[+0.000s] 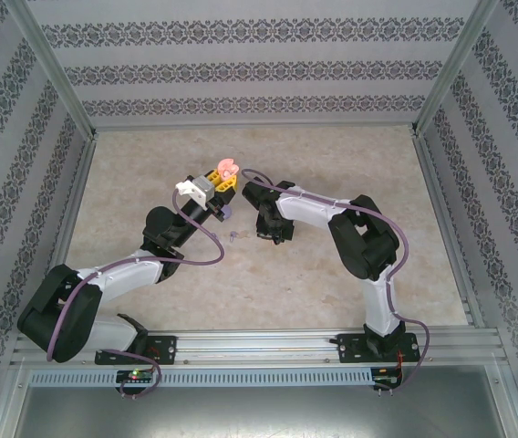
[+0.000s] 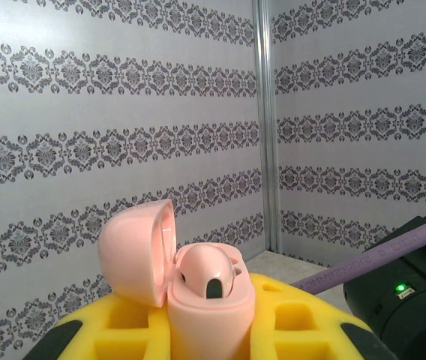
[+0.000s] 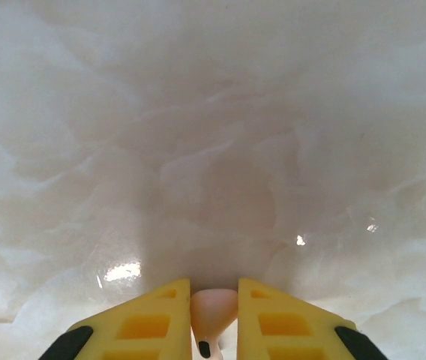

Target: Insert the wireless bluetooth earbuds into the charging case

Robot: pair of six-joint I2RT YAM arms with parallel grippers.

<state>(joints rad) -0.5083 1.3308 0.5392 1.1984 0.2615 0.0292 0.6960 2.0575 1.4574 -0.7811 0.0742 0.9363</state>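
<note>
Presently, left gripper [image 2: 213, 322] clamps open pale-pink charging case [image 2: 198, 292]; right gripper [image 3: 213, 294] pinches tiny pale-pink stemmed earbud [image 3: 213, 315] — fingertip hold, may slip.

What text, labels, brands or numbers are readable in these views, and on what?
No text can be read outright.
purple cable: printed lettering along it, too blurred to read.
pink charging case: no marking shows.
pink earbud: no marking shows.
black housing: a lit green light, no label.
</note>
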